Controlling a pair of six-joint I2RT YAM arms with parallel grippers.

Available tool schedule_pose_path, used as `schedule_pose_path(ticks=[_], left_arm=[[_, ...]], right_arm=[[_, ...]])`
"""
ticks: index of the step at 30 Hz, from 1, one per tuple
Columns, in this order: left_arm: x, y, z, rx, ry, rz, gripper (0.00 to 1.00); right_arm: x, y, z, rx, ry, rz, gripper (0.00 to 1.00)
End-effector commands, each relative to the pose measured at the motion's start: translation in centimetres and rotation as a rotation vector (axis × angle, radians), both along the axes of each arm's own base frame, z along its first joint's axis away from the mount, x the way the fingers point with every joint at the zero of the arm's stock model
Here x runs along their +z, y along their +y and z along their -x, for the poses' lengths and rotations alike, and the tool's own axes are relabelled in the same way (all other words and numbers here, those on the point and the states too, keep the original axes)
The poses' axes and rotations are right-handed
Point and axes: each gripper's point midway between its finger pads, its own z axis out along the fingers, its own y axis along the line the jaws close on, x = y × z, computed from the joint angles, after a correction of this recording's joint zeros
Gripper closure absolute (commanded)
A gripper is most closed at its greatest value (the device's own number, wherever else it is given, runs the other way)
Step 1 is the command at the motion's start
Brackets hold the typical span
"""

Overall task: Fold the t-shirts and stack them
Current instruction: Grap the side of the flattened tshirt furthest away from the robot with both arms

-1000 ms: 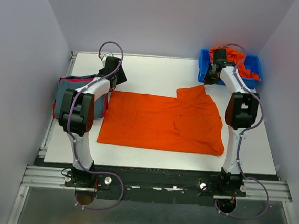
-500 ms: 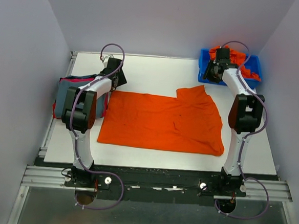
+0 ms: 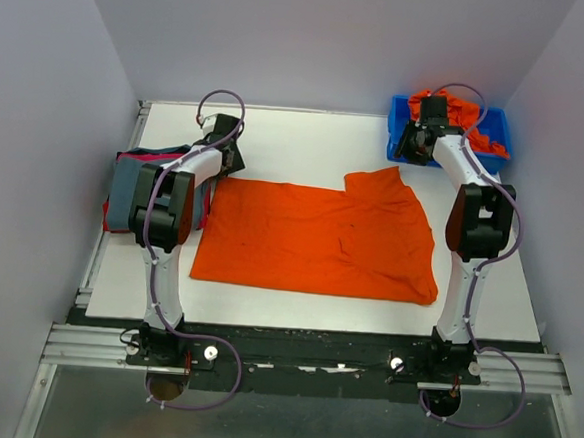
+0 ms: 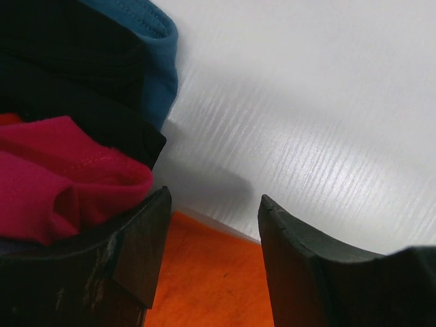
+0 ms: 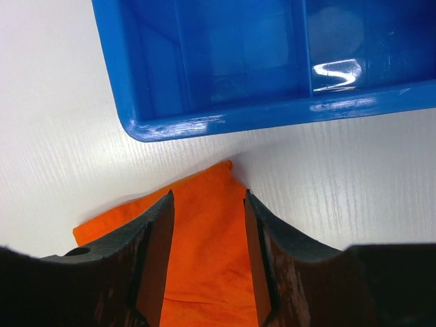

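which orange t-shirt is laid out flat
The orange t-shirt spread across the middle of the table. The other orange cloth sits crumpled in the blue bin at the far right corner.

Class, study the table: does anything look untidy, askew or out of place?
Yes. The flat orange shirt is not a neat rectangle: a sleeve juts toward the bin. Orange shirts bulge over the bin's rim, and the left stack shows uneven red edges.

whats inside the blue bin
Bunched orange t-shirts lie in the blue bin; its corner compartment by the right tool is bare. Anything beneath the heap is covered.
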Motion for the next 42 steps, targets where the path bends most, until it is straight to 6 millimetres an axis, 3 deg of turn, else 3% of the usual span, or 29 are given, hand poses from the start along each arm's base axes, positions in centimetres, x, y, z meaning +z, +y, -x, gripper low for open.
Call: schedule_pose_path(ticks=[1,10,16,21,22,42], left_arm=[[-0.4,1.6,1.1,0.078,0.048,-0.031,0.34],[-0.1,1.8,2.3,0.099,0.04,-0.021,0.44],[-0.6,1.9,1.4,0.097,0.056,-0.036,0.67],[-0.5,1.9,1.1,0.091,0.042,-0.04,0.98],[-0.3,1.9,1.0,0.089,0.037,-0.04,1.0],[2.2,1.8,1.3,0.068,-0.022,-0.035,1.0]], right_arm=[[-1.1,0.3,0.0,-0.013,0.03,-0.007,0.46],[-2.7,0.4,0.2,-0.017,0.085,-0.006,0.46],[-3.6,0.3,-0.1,-0.023,0.11,-0.002,0.44],[-4.1,0.3,-0.3,-0.035,0.14,0.002,0.4],[-4.3,0.3,-0.3,-0.033,0.147,0.0,0.4],[-5.1,1.0,0.2,-0.016,0.188,-0.03,0.49]])
